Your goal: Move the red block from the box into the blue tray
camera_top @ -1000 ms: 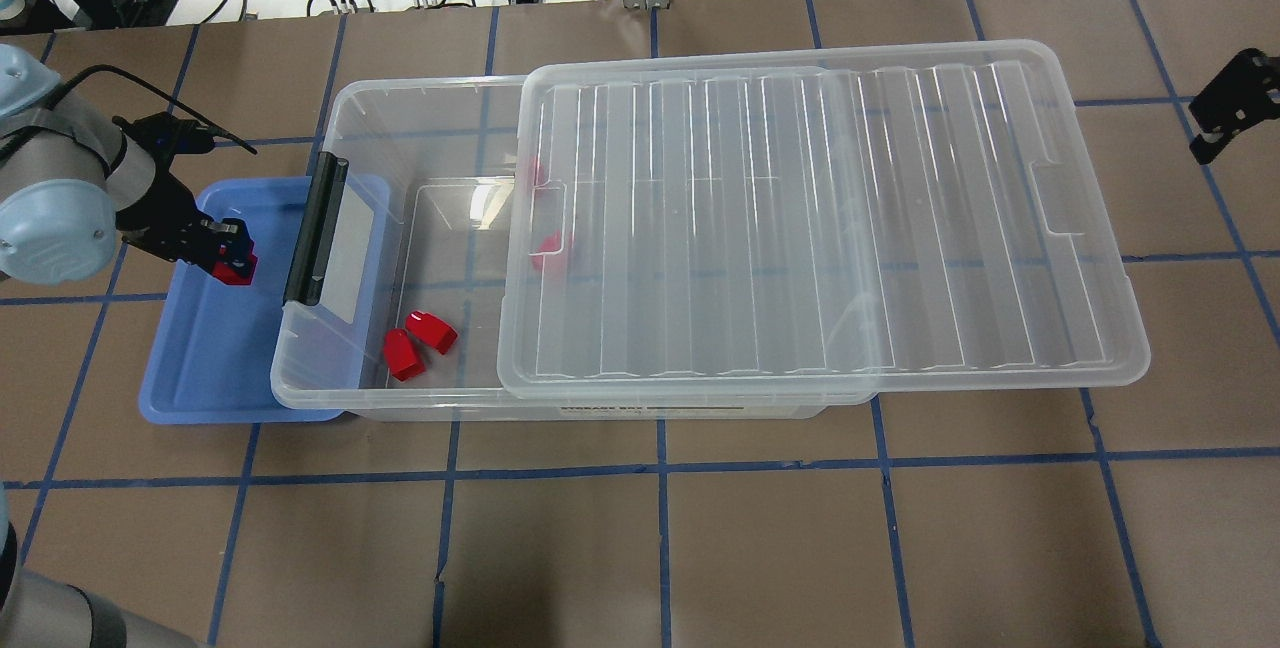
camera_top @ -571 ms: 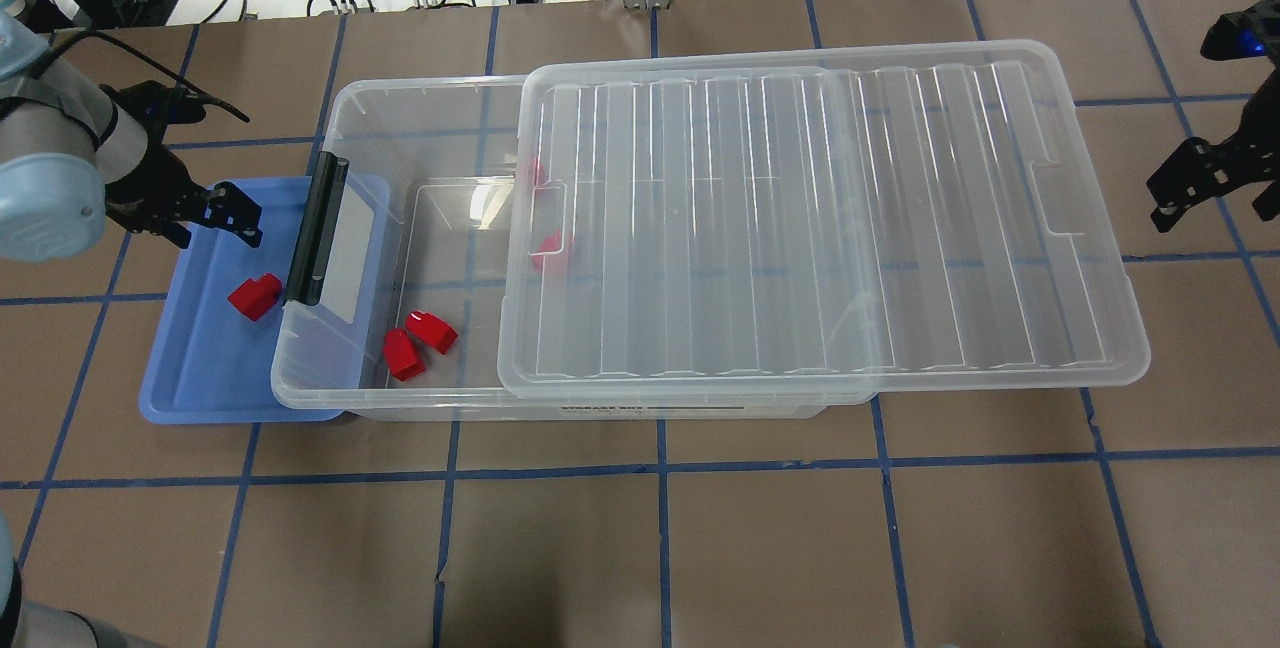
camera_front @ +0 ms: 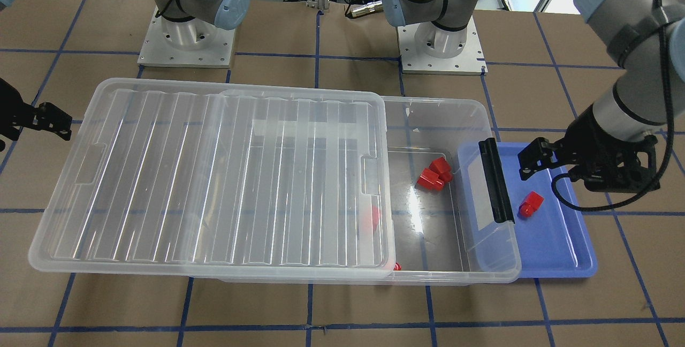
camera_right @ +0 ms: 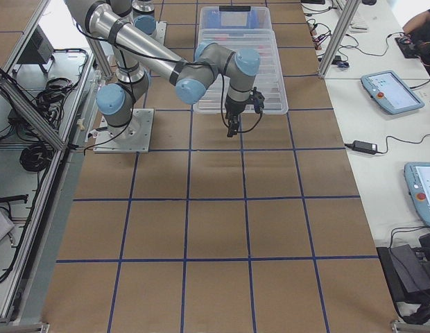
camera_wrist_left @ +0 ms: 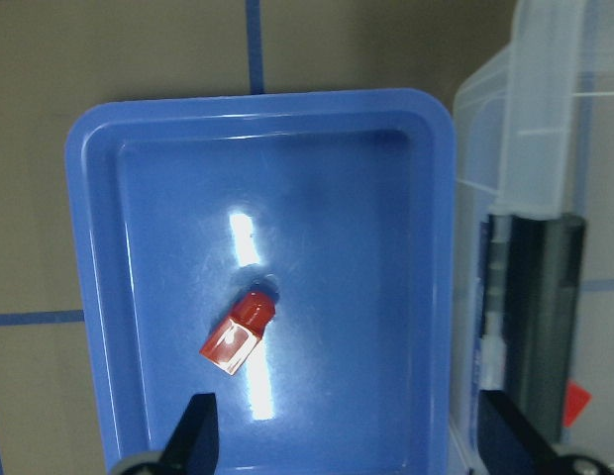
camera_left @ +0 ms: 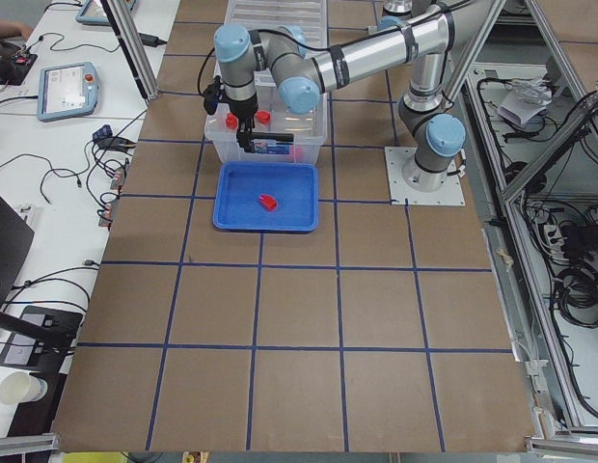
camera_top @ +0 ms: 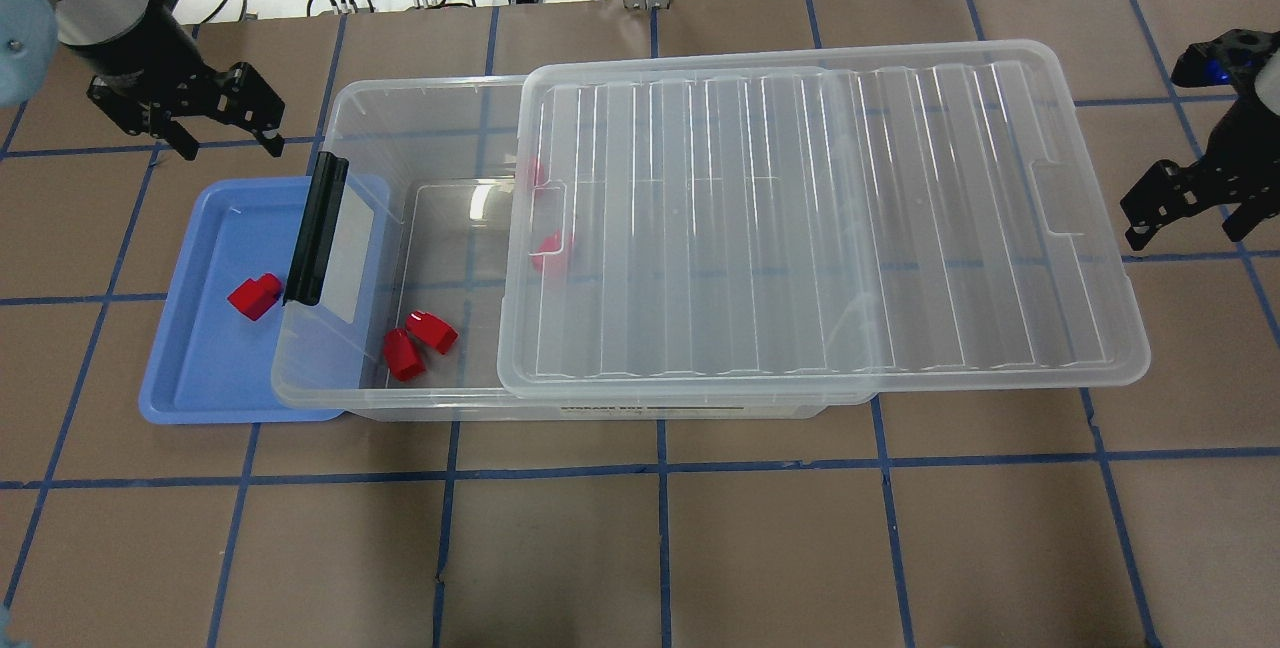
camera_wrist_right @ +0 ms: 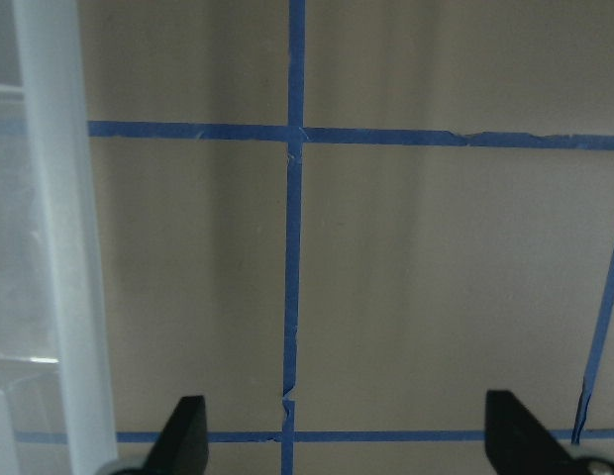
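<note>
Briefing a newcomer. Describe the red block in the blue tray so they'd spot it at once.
Find the big clear box; a blue tray sits at its black-latched end. The red block lies alone there; the others sit inside the box.

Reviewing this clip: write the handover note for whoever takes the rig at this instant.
Left tool: open, empty, raised over the shallow blue plastic tray.
Right tool: open, empty, over the table past the lidded end of the large clear plastic box.
Done: one small red plastic block lies loose in the tray, beside the box's black latch.
Left: the placement looks complete. Two more red blocks sit in the box's uncovered end, and others show through the ribbed clear lid, which is slid partway off, should more be wanted.
</note>
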{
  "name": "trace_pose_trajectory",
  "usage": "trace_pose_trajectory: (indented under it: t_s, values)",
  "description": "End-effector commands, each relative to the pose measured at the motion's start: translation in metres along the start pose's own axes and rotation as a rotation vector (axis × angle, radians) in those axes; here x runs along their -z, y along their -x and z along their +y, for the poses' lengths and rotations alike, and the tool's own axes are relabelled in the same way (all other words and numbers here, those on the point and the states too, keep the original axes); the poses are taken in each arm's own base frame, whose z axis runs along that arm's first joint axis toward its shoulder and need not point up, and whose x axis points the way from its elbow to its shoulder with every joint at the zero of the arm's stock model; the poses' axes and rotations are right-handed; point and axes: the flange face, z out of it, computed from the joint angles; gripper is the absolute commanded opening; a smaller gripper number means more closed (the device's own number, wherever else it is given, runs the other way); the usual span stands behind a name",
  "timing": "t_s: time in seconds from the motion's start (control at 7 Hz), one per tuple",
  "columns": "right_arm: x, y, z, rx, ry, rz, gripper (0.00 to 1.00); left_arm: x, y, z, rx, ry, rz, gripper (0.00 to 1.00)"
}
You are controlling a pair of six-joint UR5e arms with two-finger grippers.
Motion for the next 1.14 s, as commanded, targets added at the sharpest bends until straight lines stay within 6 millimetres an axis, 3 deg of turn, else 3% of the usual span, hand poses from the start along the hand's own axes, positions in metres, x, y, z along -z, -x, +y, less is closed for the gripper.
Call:
trace_pose_trajectory:
  t_s: [0.0, 0.29, 0.43, 0.86, 1.0]
  values:
    - [-0.001, 0.012, -0.003, -0.009, 0.000, 0.001, 1.00, 0.037, -0.099, 0.024, -0.018, -0.046, -0.016, 1.00]
    - [-0.003, 0.022, -0.006, -0.047, 0.002, -0.005, 1.00, 0.052, -0.151, 0.053, -0.063, -0.044, -0.055, 1.00]
    - [-0.003, 0.040, -0.011, -0.037, 0.004, -0.001, 1.00, 0.050, -0.154, 0.057, -0.057, -0.042, -0.054, 1.00]
    - [0.005, 0.100, -0.021, -0.021, -0.021, 0.019, 1.00, 0.081, -0.122, 0.069, 0.007, -0.065, -0.042, 1.00]
    - [0.008, 0.125, -0.024, 0.013, -0.040, 0.027, 1.00, 0.088, -0.121, 0.087, 0.008, -0.050, -0.042, 1.00]
